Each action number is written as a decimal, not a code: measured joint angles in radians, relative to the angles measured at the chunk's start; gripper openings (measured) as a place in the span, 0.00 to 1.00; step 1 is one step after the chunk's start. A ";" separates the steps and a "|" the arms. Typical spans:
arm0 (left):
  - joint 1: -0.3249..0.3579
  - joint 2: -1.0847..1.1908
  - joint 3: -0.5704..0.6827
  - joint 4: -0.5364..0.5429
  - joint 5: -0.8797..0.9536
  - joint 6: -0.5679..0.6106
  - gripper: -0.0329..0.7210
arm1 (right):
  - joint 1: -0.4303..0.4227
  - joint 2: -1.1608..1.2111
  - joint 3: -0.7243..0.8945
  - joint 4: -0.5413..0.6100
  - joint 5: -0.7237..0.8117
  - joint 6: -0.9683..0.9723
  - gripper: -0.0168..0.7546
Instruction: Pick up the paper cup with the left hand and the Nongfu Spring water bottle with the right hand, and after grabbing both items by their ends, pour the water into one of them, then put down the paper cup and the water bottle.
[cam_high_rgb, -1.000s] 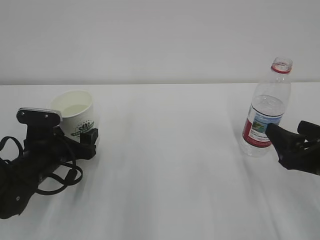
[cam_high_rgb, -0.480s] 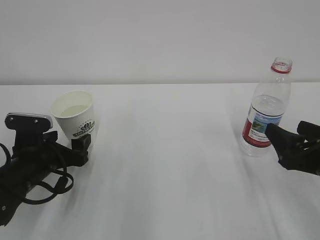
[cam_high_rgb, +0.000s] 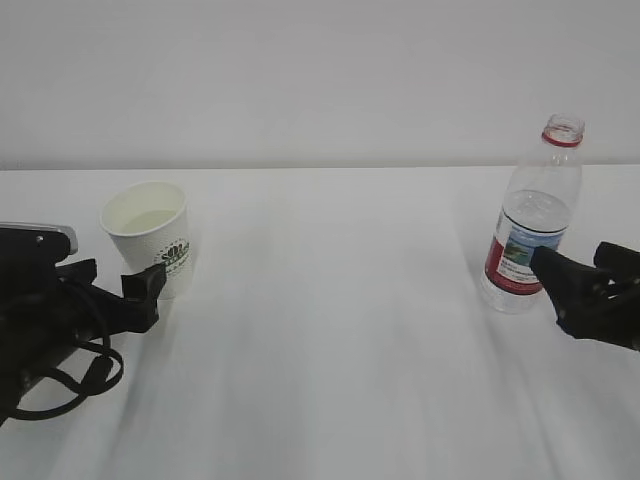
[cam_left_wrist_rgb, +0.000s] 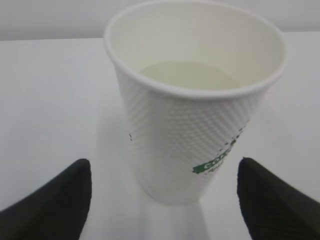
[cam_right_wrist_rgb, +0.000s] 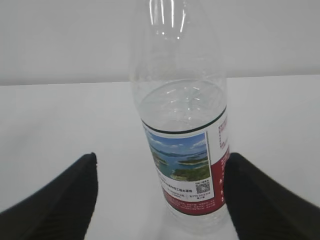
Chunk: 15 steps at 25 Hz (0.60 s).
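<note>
Your left hand (cam_high_rgb: 145, 290) has backed away toward the left edge since the earlier frames, and the paper cup (cam_high_rgb: 150, 235) now stands upright on its own on the table (cam_high_rgb: 330, 330), no tilt. The jaws are spread wide, tips short of the cup, not touching it. The right hand (cam_high_rgb: 580, 285) hasn't budged, also wide open, fingers either side of the Nongfu Spring water bottle (cam_high_rgb: 530, 225) at 3 o'clock without gripping. The cup sits at 9 o'clock with some water (cam_left_wrist_rgb: 187, 75) inside. The bottle's capless and roughly half full.
</note>
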 joint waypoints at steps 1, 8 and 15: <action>0.000 -0.010 0.009 0.000 0.000 -0.001 0.93 | 0.000 0.000 0.000 0.000 0.000 0.008 0.78; 0.000 -0.074 0.066 -0.002 0.000 -0.002 0.92 | 0.000 0.000 0.000 -0.007 0.000 0.020 0.78; 0.000 -0.158 0.120 -0.002 0.000 -0.002 0.90 | 0.000 0.000 0.000 -0.082 0.000 0.020 0.78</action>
